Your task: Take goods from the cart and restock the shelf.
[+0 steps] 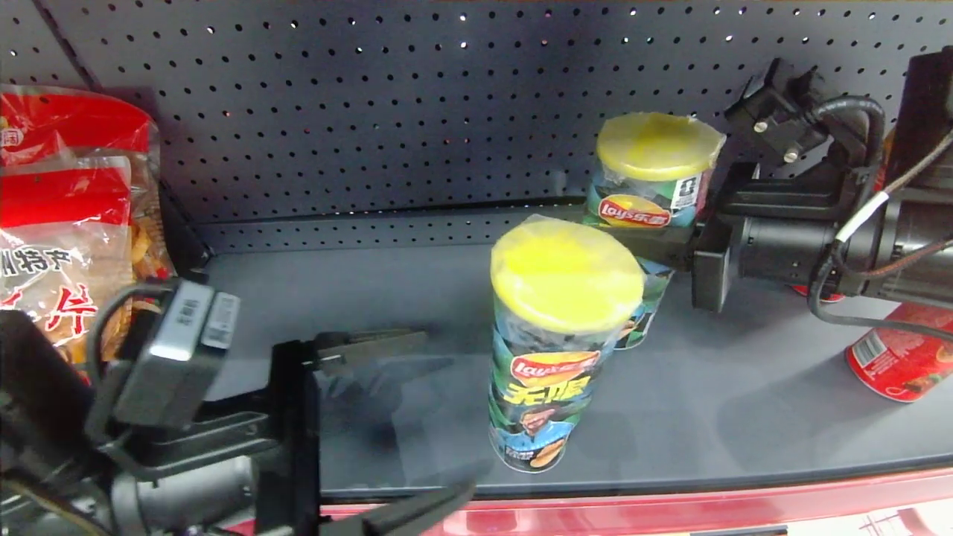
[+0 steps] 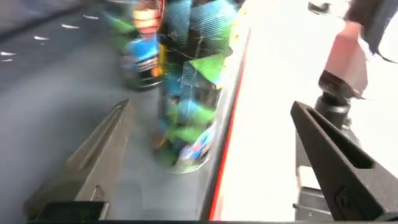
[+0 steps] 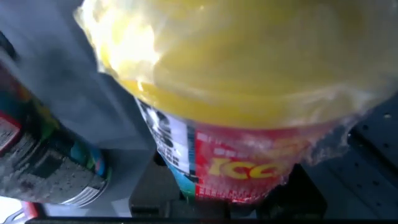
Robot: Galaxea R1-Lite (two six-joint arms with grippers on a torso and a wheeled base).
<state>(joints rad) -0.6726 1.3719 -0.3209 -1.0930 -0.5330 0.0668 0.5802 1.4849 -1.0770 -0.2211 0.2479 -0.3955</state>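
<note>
Far left of the front can (image 1: pixel 562 342), red snack bags (image 1: pixel 67 216) stand against the pegboard (image 1: pixel 335 112). Nearer, but apart from it and still on its left, the left gripper (image 1: pixel 402 428) hangs at the shelf's (image 1: pixel 744 387) front edge. Its fingers are spread wide with nothing between them. The left wrist view looks along those fingers to the front can, which stands upright near the edge under a yellow lid.

Just behind the front can and a little to its right is the rear can (image 1: pixel 648 201), of the same kind. The right gripper (image 1: pixel 640 249) comes in from the right and is clamped round its middle, one dark finger crossing its front. The front can hides part of the rear can's foot, so I cannot tell whether it rests on the shelf or sits just above it.

Well right of the front can, a red can (image 1: pixel 901 357) shows partly under the right arm and looks tilted.

The step in hand looks like placing: the rear can is being set behind the front can. The next move would need it settled flat and upright. The fingers should then open only enough to free it, and the arm should draw back to the right, away from the front can. A brush against either tall, narrow can could topple it.
</note>
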